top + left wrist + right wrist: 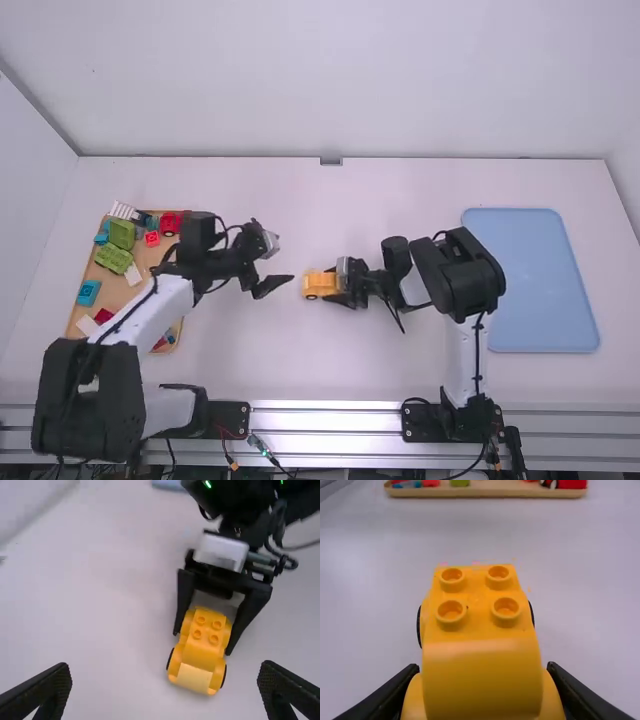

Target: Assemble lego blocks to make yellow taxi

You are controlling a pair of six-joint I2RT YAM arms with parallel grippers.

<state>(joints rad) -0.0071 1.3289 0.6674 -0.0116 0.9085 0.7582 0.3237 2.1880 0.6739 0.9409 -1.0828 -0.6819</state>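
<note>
The yellow lego car is near the middle of the table, its wheels at the sides. Around its right end, my right gripper is shut. In the right wrist view the car has several studs on top, and the right gripper has a finger against each side. To the car's left, my left gripper stands open, apart from it. The left gripper has widely spread fingers in its own view, with the car beyond them, a pale yellow face on its near end.
A wooden tray at the left holds green, blue, red and white blocks, with the left arm reaching over its edge. A blue tray lies at the right, beside the right arm. Bare table stretches beyond the car.
</note>
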